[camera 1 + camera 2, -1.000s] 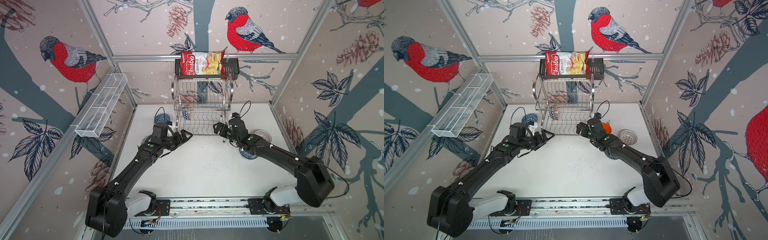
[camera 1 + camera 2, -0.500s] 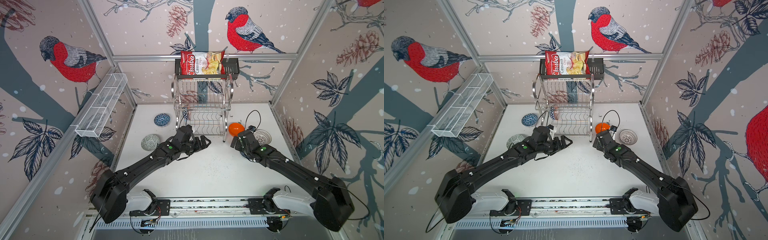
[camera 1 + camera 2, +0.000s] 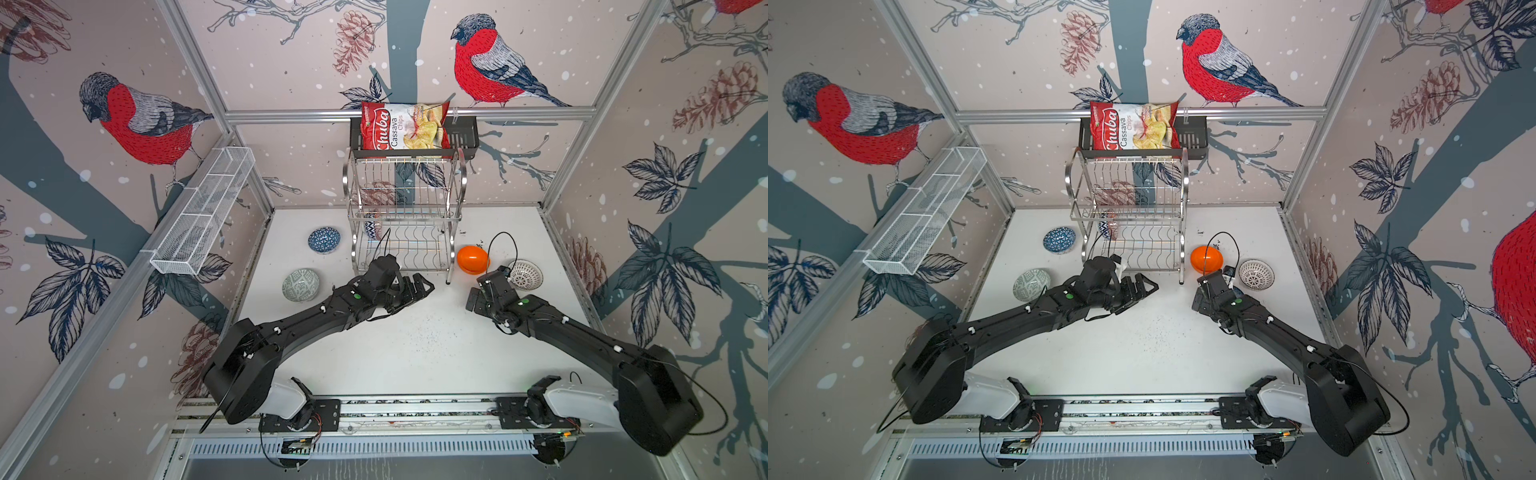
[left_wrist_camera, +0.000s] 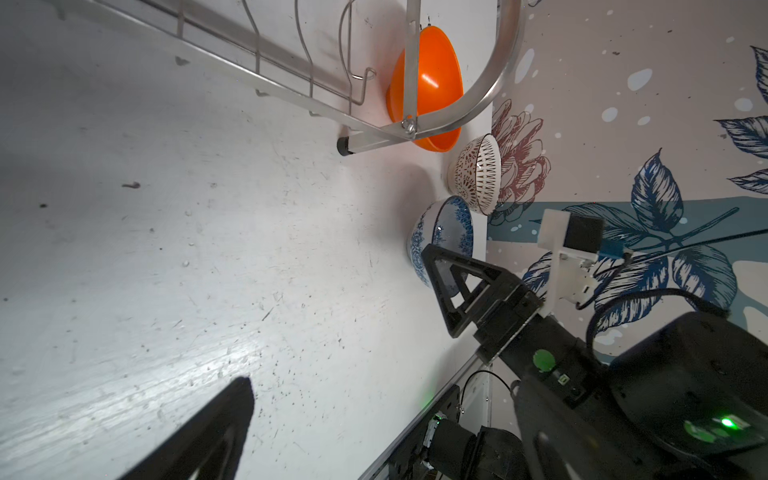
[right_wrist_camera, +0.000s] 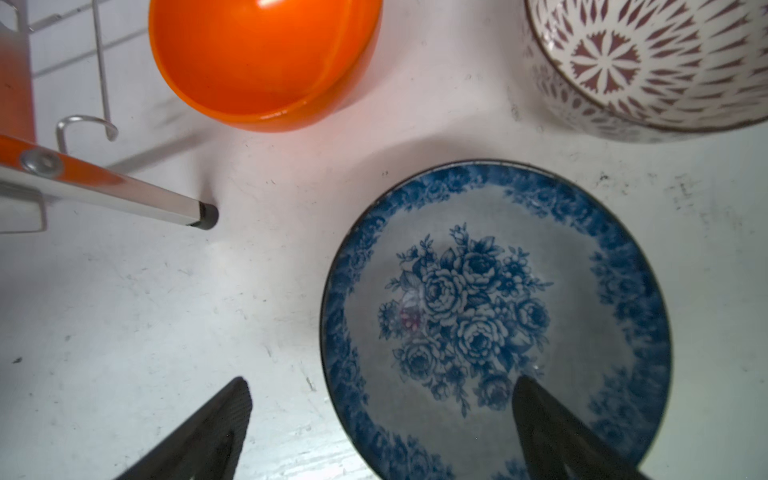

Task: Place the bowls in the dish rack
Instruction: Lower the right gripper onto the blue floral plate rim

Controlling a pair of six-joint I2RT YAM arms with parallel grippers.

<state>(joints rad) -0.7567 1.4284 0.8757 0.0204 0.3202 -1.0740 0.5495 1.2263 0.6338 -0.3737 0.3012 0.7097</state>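
Observation:
The dish rack [image 3: 405, 217] [image 3: 1129, 217] stands at the back with one patterned bowl [image 3: 372, 226] upright in its lower tier. On the table lie an orange bowl [image 3: 473, 259] [image 5: 266, 62], a white-and-red bowl [image 3: 525, 274] [image 5: 648, 62], a blue bowl [image 3: 324, 240] and a grey-green bowl [image 3: 301, 284]. A blue floral bowl [image 5: 494, 324] [image 4: 442, 237] sits under my right gripper [image 5: 381, 384] [image 3: 478, 301]. That gripper is open, with one finger over the bowl's inside and the other outside its rim. My left gripper [image 3: 419, 286] [image 3: 1144, 289] hangs open and empty before the rack.
A black shelf holding a chips bag [image 3: 405, 126] hangs above the rack. A white mesh basket [image 3: 203, 212] is fixed to the left wall. The rack's foot [image 5: 205, 216] is close to the orange bowl. The arms' rail [image 3: 415, 411] runs along the front edge.
Both grippers have drawn back from the rack's lower tier. The left one moved right along the rack's front. The right one swung right and down over the blue floral bowl.

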